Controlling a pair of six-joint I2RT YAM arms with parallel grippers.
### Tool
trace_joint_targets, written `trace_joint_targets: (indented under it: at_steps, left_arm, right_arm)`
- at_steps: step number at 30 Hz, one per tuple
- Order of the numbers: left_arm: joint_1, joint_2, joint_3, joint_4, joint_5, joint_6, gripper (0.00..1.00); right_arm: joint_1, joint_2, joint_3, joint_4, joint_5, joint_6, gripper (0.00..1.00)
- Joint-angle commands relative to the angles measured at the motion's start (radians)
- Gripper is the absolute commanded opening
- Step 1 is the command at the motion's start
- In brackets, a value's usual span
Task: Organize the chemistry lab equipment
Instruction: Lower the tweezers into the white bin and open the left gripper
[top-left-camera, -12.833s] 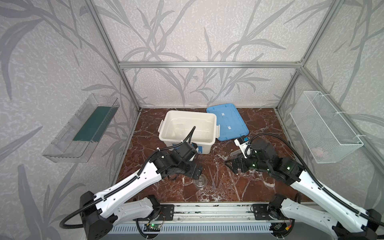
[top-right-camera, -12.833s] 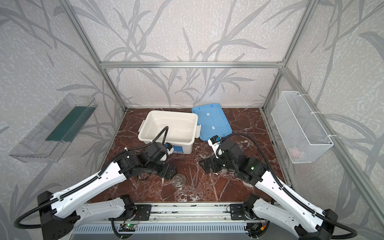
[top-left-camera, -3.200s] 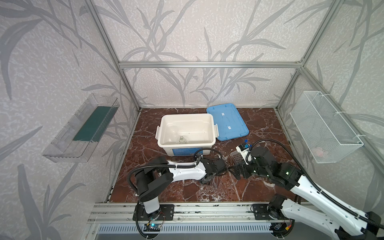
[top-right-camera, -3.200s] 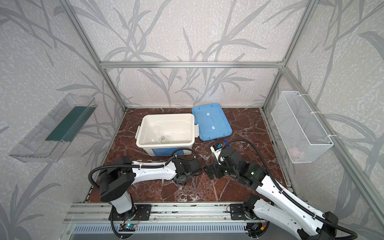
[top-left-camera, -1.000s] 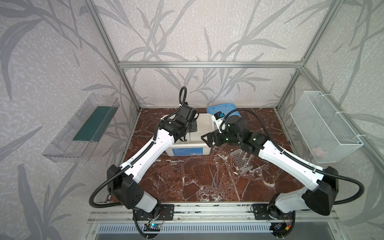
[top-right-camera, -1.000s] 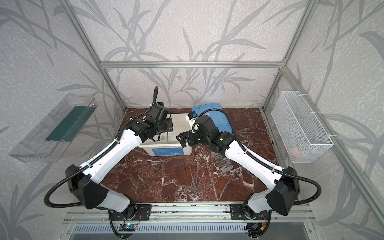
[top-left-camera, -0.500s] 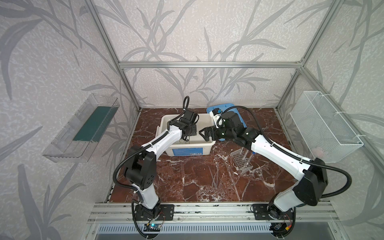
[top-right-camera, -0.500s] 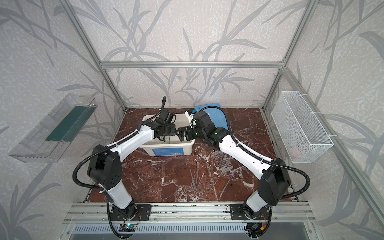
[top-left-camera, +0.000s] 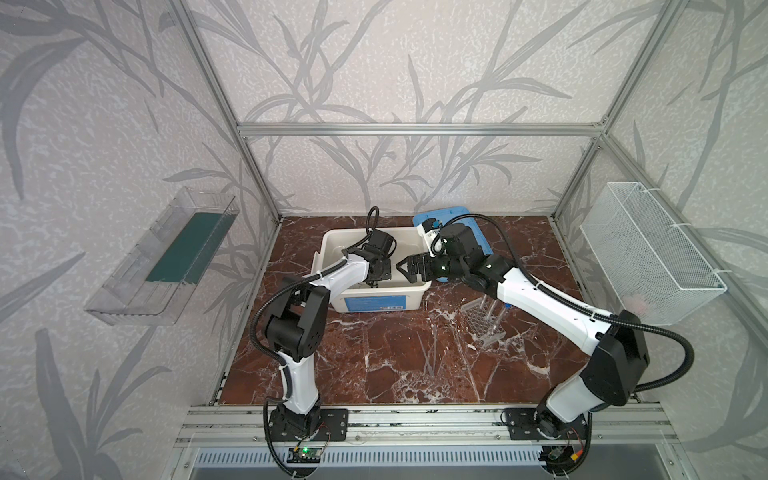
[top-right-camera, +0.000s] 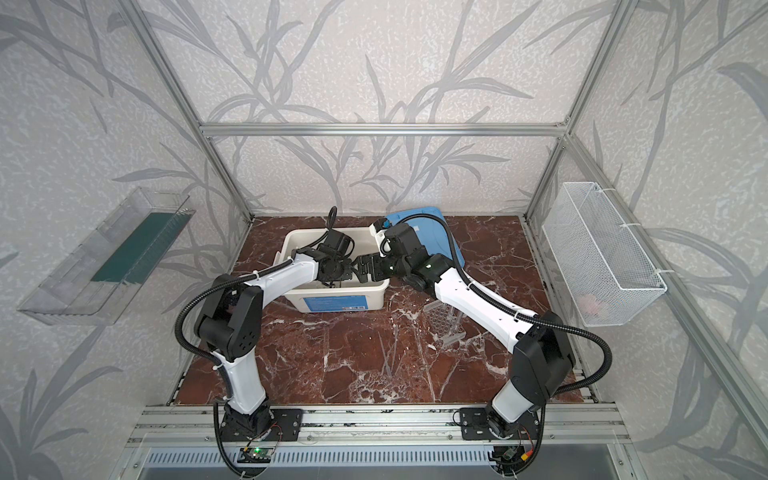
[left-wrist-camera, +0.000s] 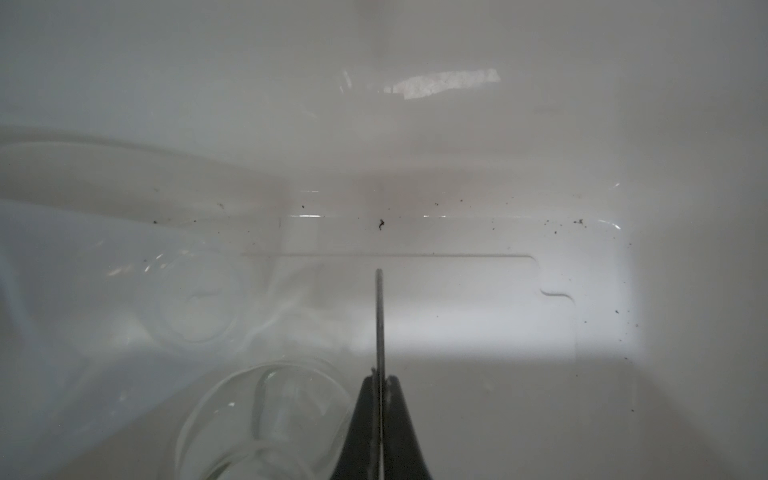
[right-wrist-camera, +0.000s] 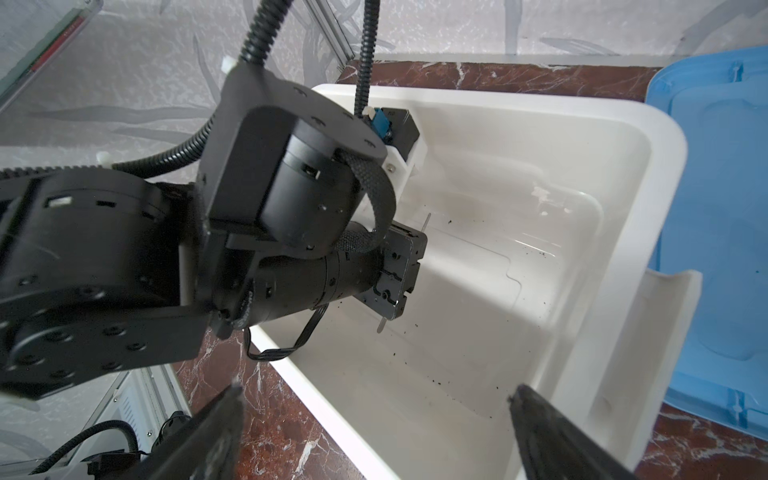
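One blue label (top-left-camera: 376, 302), writing unreadable

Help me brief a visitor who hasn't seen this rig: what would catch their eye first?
The two arms meet over the white tub, back middle of the table. The left arm has its jaws shut on a thin glass rod inside it; the right arm holds its jaws wide open near its right rim. A clear tube rack sits on the table right of the tub.
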Motion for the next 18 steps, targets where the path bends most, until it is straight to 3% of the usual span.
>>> trace_joint_targets:
  at_steps: [1,16,18]
  left_arm:
    - [0.006,0.043,0.008,0.018,0.013,-0.009,0.00]
    - [0.009,0.097,-0.031,0.055,0.016,-0.036,0.00]
    - [0.010,0.093,-0.027,0.049,0.007,-0.032,0.04]
  right_arm:
    - [-0.002,0.009,0.010,0.023,-0.008,0.003,0.98]
    - [-0.002,0.022,-0.007,0.028,-0.016,0.004,0.98]
    - [-0.002,0.020,-0.010,0.028,-0.014,0.003,0.97]
